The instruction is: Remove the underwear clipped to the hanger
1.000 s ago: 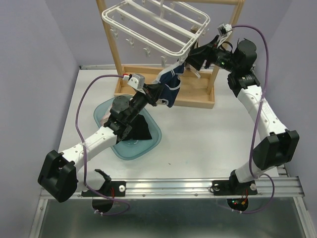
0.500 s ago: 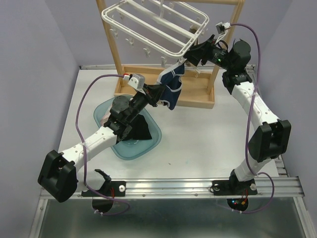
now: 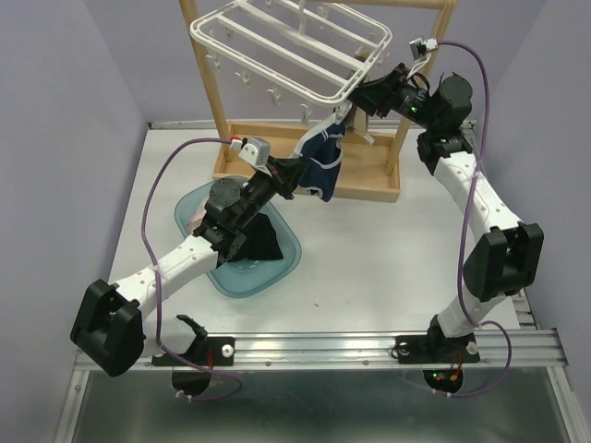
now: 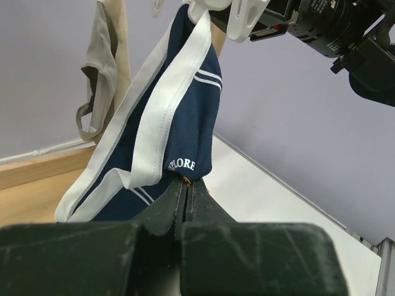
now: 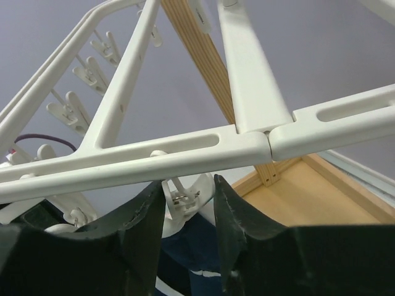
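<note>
Navy cloth, soft and light: the underwear (image 4: 179,117) hung limp from one clip (image 5: 183,192) at the hanger (image 5: 185,151) corner. Left gripper (image 4: 186,185) was pinched shut on its lower hem, a sound hold. Right gripper (image 5: 188,200) straddled the clip; whether it was squeezing, I could not tell.

Pale lavender walls (image 3: 65,83) enclose a white table (image 3: 369,268) with a light wooden stand (image 3: 211,88) at its far side

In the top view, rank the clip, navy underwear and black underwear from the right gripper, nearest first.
1. clip: between the right gripper's fingers, up top.
2. navy underwear: hanging just below it.
3. black underwear: down in the tray, by the left arm.
</note>
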